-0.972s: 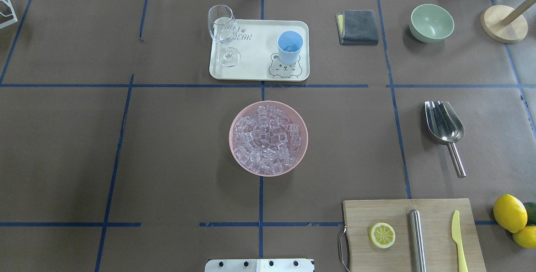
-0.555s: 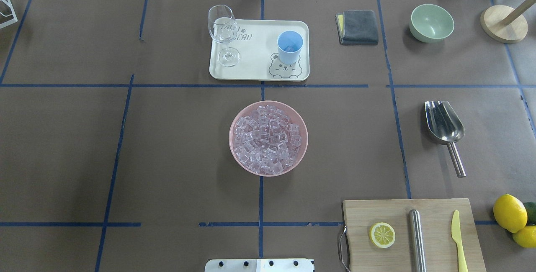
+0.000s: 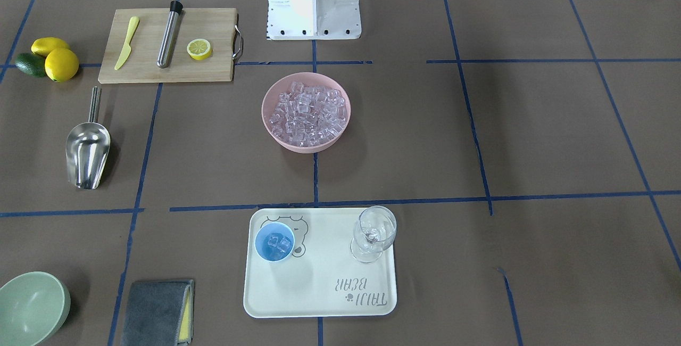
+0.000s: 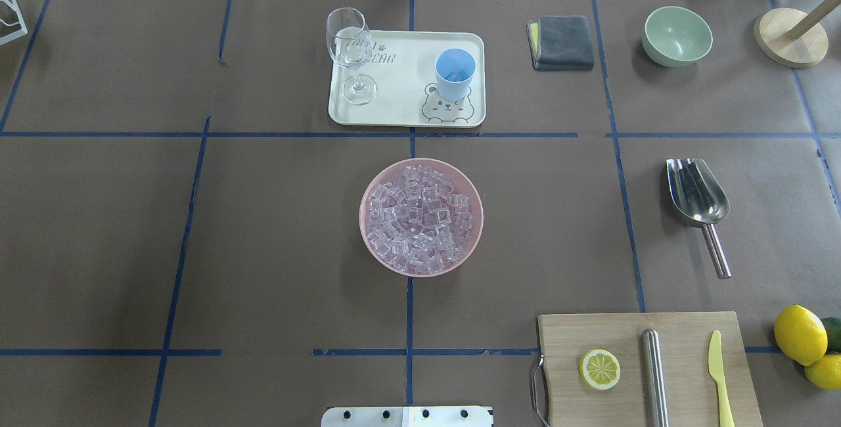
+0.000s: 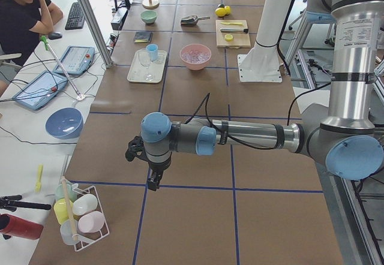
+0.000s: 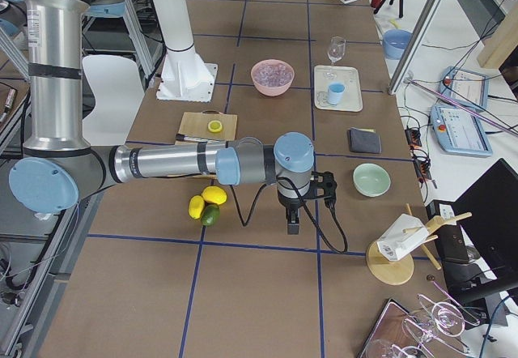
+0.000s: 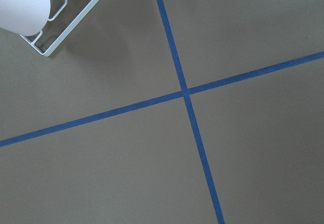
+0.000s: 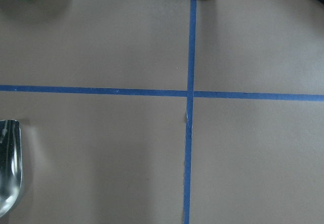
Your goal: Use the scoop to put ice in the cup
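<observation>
The scoop (image 4: 696,194) is lying flat on the brown paper on the robot's right side, with nothing touching it. Its handle is pointing back toward the robot's end of the table. The cup (image 3: 274,242) is standing upright on the cream tray (image 3: 319,303), over the printed bear, and a few clear cubes are sitting inside it. A wine glass (image 3: 375,234) is standing at the tray's other end. The rest of the ice (image 4: 420,220) is heaped in the pink bowl (image 4: 362,217) at the table's centre, between the tray and the robot's base.

The left gripper (image 5: 153,181) is hanging, pointed down, over bare paper far out at the left end, near a white wire rack (image 5: 81,226). The right gripper (image 6: 291,224) is hanging the same way at the right end, between the lemons (image 6: 214,195) and the green bowl (image 6: 371,180), apart from the scoop. Both are showing only in the side views, so I cannot tell whether either pair of fingers is spread or pressed together.
</observation>
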